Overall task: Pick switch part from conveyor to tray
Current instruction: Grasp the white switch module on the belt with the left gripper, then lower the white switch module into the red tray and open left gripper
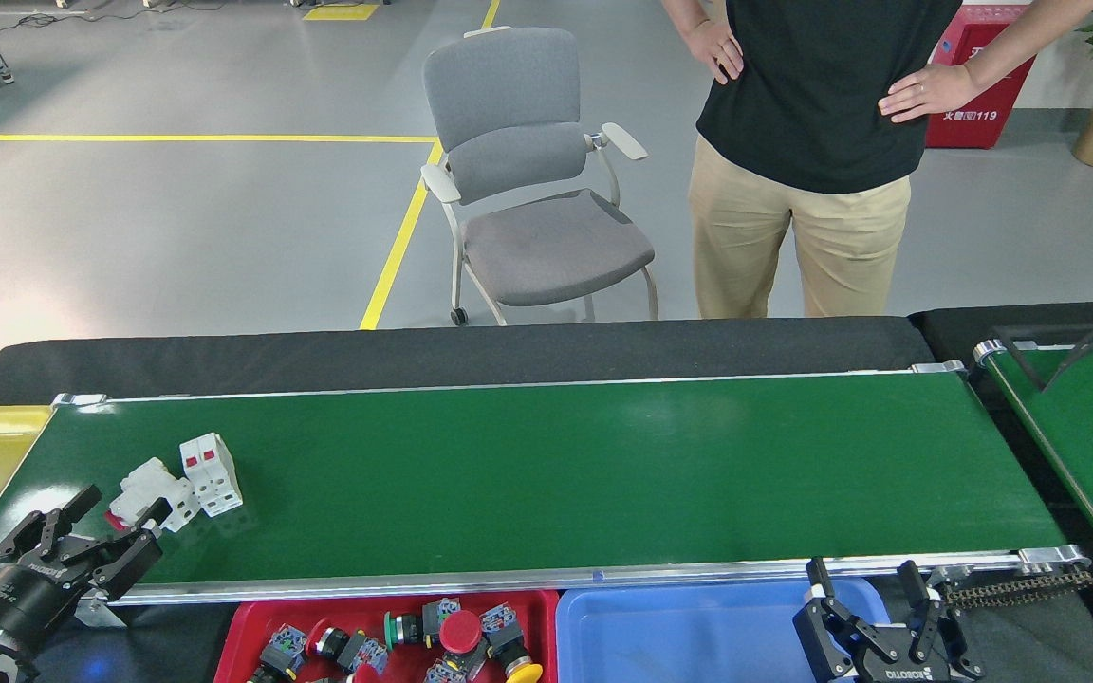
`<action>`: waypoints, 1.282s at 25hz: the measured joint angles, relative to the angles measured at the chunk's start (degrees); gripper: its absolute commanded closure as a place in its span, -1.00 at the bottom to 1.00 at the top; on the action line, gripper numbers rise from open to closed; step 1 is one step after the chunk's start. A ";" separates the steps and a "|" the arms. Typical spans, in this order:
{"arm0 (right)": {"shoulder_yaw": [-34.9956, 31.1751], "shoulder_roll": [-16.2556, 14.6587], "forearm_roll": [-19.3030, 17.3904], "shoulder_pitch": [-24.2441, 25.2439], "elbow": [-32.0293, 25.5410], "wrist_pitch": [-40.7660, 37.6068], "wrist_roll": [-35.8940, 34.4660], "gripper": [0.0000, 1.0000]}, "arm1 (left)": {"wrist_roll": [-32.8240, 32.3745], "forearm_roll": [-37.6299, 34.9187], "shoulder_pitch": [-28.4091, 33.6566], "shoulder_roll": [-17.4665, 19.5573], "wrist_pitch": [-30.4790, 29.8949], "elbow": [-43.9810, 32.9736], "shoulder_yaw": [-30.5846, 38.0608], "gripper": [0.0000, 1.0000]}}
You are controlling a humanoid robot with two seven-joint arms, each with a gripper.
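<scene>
Two white switch parts at the conveyor's left end, neither grasped.
Left gripper [101, 536], fingers spread apart, hangs over the conveyor [556, 474] near edge, just beside the near switch part [150, 492]; the second switch part [211, 474] touches it. Right gripper [874, 593], fingers apart, hangs over the blue tray [679, 636].

I am holding my left gripper [96, 529] low at the near left, its black fingers [134, 558] spread apart and angling up and to the right. My right gripper [869, 588] is sitting at the bottom right, fingers parted, pointing upward.
</scene>
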 measured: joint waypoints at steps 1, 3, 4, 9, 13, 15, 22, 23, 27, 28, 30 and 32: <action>0.23 0.00 0.00 -0.07 0.07 0.00 0.00 -0.99 | 1.30 -0.16 -0.75 0.23 0.73 1.47 -1.45 -0.98; 0.32 -0.01 0.00 -0.10 0.11 0.00 -0.01 -0.99 | 3.26 -0.24 -1.61 0.40 1.81 3.77 -3.36 -0.81; 0.34 0.00 0.00 -0.11 0.11 0.00 -0.01 -0.99 | 3.73 -0.25 -1.64 0.39 1.98 4.24 -3.76 -0.60; 0.35 -0.01 0.14 -0.12 0.12 -0.01 -0.01 -0.99 | 4.62 -0.27 -1.64 0.36 2.50 4.56 -4.17 0.49; 0.35 -0.01 0.26 -0.12 0.12 -0.01 -0.01 -0.99 | 4.80 -0.26 -1.63 0.28 2.66 4.66 -4.16 0.69; 0.35 -0.01 0.28 -0.12 0.12 0.00 -0.01 -0.99 | 4.81 -0.21 -1.20 0.25 2.46 3.91 -4.17 0.69; 0.37 0.00 0.33 -0.12 0.10 -0.06 -0.01 -0.99 | 4.60 2.79 14.09 0.06 -3.17 -20.98 -1.58 0.71; 0.37 0.00 0.34 -0.11 0.09 -0.07 -0.01 -0.99 | 4.37 3.33 16.97 -0.10 -3.36 -25.07 -1.31 0.71; 0.38 0.00 0.34 -0.08 0.01 -0.08 -0.01 -0.99 | 4.04 4.42 26.89 -1.09 -3.62 -40.10 -1.19 0.71; 0.38 0.00 0.34 -0.08 0.00 -0.09 -0.01 -0.99 | 4.01 4.66 29.68 -1.12 -3.63 -44.18 -1.18 0.71; 0.39 0.01 0.34 -0.05 -0.01 -0.16 -0.01 -0.99 | 3.18 4.93 34.38 -1.83 -3.64 -51.96 -1.19 0.70; 0.39 0.41 1.01 -0.05 -0.12 0.60 -0.01 -0.98 | 0.60 4.86 36.68 -5.22 -3.64 -57.57 -1.47 0.70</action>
